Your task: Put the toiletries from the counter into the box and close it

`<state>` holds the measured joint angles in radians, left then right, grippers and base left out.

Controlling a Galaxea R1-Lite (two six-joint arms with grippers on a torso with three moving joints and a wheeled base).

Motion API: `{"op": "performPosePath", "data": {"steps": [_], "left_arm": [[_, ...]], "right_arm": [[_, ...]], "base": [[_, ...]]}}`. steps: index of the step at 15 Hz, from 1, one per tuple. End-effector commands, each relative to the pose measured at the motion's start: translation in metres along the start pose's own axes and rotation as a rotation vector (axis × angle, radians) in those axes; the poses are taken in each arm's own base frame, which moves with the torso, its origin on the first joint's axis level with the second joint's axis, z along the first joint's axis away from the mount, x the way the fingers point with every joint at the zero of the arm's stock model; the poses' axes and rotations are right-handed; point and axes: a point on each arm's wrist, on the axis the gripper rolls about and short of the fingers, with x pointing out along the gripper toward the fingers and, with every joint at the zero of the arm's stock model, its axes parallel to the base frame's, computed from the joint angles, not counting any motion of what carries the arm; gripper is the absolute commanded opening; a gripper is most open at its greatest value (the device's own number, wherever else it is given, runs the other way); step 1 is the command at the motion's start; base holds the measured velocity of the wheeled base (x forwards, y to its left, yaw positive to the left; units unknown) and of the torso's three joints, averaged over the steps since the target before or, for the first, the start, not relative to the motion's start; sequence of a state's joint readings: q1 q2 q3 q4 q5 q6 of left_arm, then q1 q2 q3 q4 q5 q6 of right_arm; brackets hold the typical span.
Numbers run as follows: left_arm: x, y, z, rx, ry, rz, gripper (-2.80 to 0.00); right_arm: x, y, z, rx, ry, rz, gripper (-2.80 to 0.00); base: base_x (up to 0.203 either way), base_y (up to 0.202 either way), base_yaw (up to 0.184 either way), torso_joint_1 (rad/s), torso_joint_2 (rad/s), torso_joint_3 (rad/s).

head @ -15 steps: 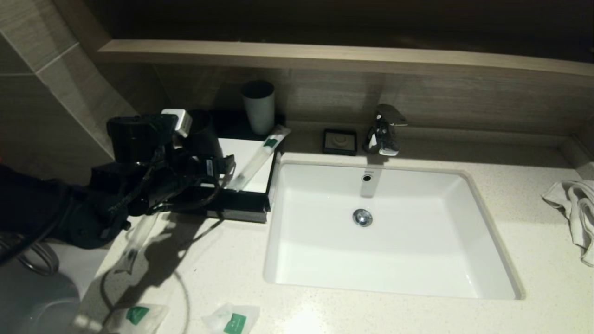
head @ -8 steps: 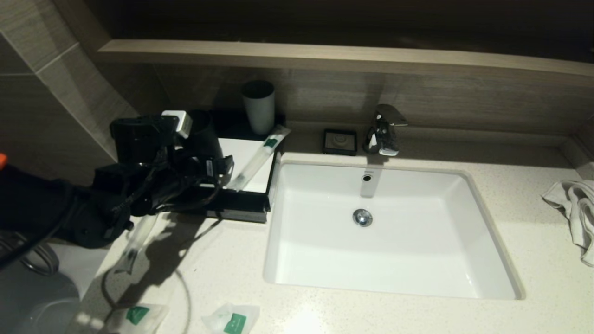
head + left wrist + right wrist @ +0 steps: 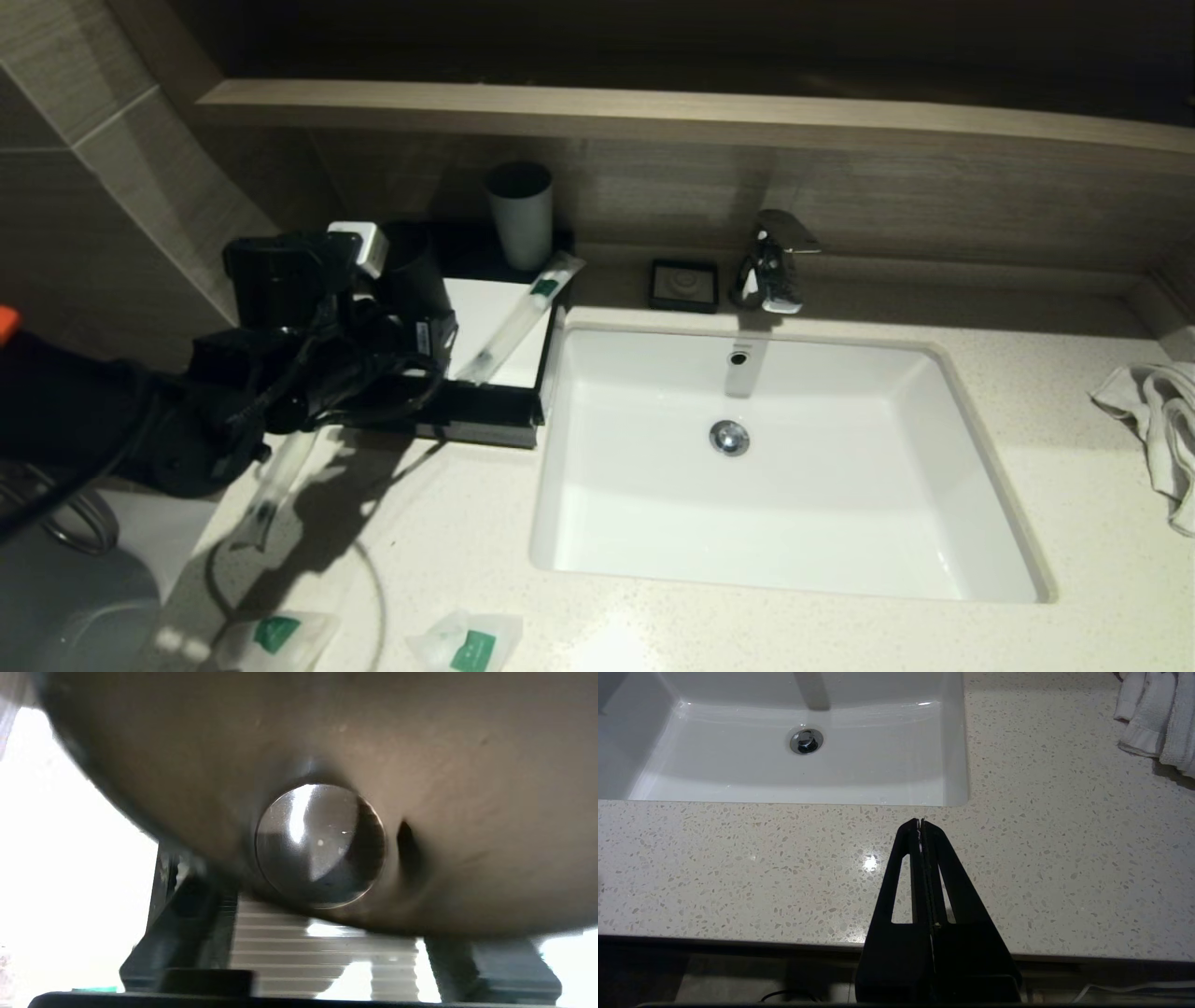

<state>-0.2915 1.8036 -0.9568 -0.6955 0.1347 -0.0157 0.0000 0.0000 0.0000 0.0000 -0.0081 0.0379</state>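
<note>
The black box with a white top panel stands on the counter left of the sink. One long packet lies across its top. Another long packet lies on the counter under my left arm. Two clear pouches with green labels rest near the front edge. My left gripper is at the box's front left; up close it faces the inside of the black cup. Its fingers stand apart, open, around the cup. My right gripper hangs shut over the counter's front edge.
A grey cup and a black cup stand behind the box. A black soap dish and the faucet are at the back of the sink. A white towel lies at the far right.
My left gripper's jaws have drawn closer together around the black cup. The arm has barely shifted. Packets and pouches lie where they were.
</note>
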Motion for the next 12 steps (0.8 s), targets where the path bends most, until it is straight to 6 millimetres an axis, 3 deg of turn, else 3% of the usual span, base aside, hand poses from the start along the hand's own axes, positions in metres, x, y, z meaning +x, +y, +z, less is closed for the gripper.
{"op": "performPosePath", "data": {"steps": [1, 4, 12], "left_arm": [[0.000, 0.000, -0.001, 0.000, -0.001, 0.000, -2.80], [0.000, 0.000, 0.000, 0.000, -0.003, 0.000, -2.80], [0.004, 0.003, 0.025, -0.010, -0.081, 0.013, -2.80]], "right_arm": [[0.000, 0.000, 0.000, 0.002, 0.002, -0.001, -2.80], [0.000, 0.000, 0.000, 0.000, 0.002, 0.000, -2.80], [0.000, 0.000, 0.000, 0.000, 0.001, -0.001, -2.80]], "base": [[0.000, 0.000, 0.000, 0.000, 0.00, 0.000], [0.000, 0.000, 0.000, 0.000, 0.00, 0.000], [0.000, 0.000, 0.000, 0.000, 0.00, 0.000]]}}
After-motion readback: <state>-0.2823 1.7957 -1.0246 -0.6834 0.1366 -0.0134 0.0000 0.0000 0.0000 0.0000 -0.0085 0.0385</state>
